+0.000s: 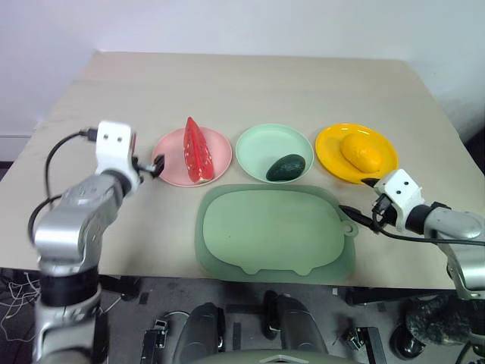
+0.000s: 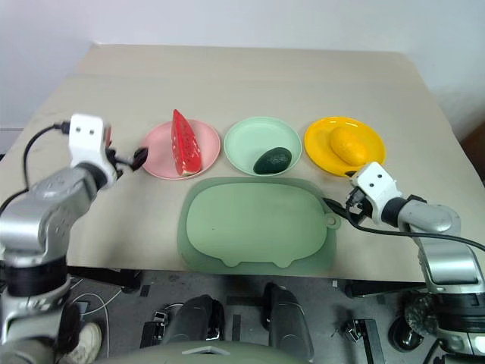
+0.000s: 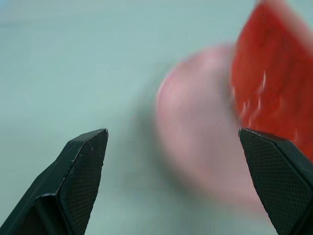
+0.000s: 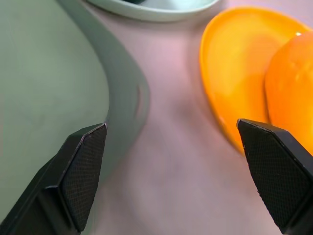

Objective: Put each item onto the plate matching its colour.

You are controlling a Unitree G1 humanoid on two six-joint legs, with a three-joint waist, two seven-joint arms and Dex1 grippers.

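Watermelon [image 1: 197,149] lies on the pink plate [image 1: 220,155], avocado [image 1: 286,167] on the mint plate [image 1: 258,148], mango [image 1: 361,152] on the yellow plate [image 1: 330,152] — all just beyond the tray [image 1: 273,227] on the desk [image 1: 227,83]. Sorting looks done. Left claw [image 3: 173,176], jaws apart and empty, sits just left of the pink plate; the watermelon's long axis runs away from the tray. Right claw [image 4: 171,171], also apart and empty, hovers by the tray's right edge — nearest the mango.

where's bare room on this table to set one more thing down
The large green tray is bare, as is the tabletop behind the plates. The row is crowded: pink plate with watermelon wedge, mint plate with avocado, yellow plate with mango.
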